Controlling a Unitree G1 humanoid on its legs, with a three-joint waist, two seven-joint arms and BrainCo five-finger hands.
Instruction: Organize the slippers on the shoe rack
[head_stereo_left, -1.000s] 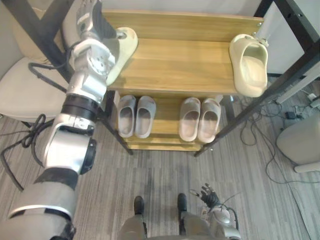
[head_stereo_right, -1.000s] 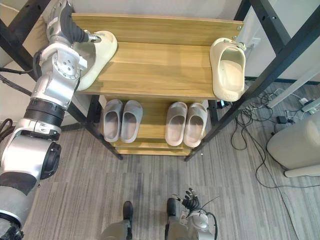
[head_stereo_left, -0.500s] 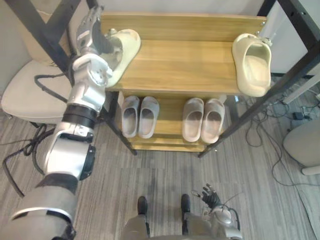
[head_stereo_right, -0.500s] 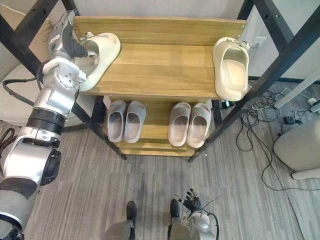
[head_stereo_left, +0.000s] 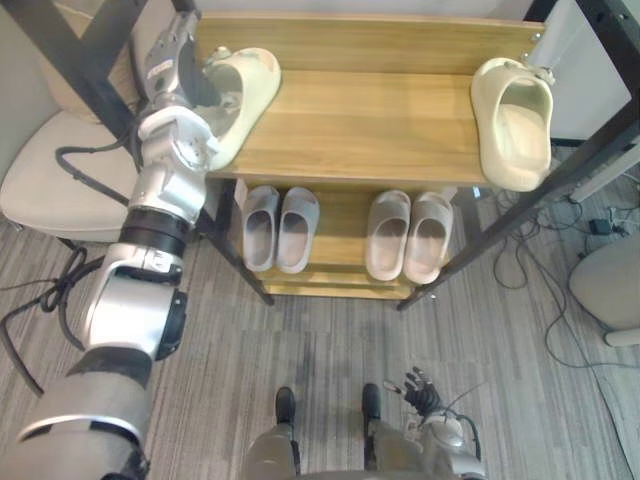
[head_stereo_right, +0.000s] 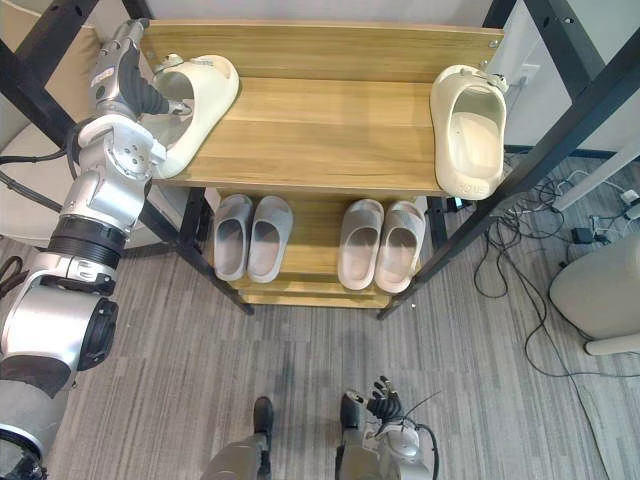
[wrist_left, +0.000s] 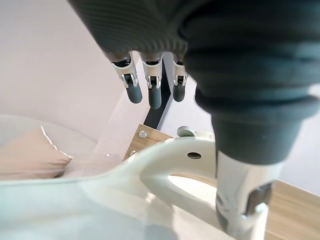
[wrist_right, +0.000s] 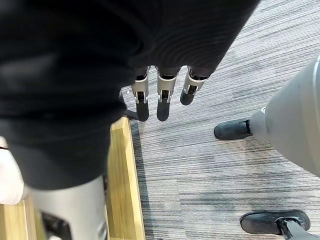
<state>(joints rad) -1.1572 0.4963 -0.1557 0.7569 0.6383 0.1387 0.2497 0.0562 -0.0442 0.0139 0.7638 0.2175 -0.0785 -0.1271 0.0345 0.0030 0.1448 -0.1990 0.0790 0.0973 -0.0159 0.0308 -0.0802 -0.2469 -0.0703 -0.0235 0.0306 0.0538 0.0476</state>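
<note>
1. Two cream foam slippers on wooden shelf (head_stereo_right: 330, 120): 10 o'clock slipper (head_stereo_right: 195, 100), 2 o'clock slipper (head_stereo_right: 470, 135).
2. Left hand (head_stereo_right: 128, 80), fingers straight, touches the first; pairing probably needs it slid across.
3. Right hand (head_stereo_right: 383, 398) idle, fingers relaxed.

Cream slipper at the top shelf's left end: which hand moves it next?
Left. The left hand is at the cream slipper, thumb by its strap; the right hand hangs low near the floor.

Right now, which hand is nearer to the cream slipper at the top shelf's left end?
Left. The left hand is up at that slipper, at its left side on the top shelf. The right hand hangs low by the floor, far below that shelf.
</note>
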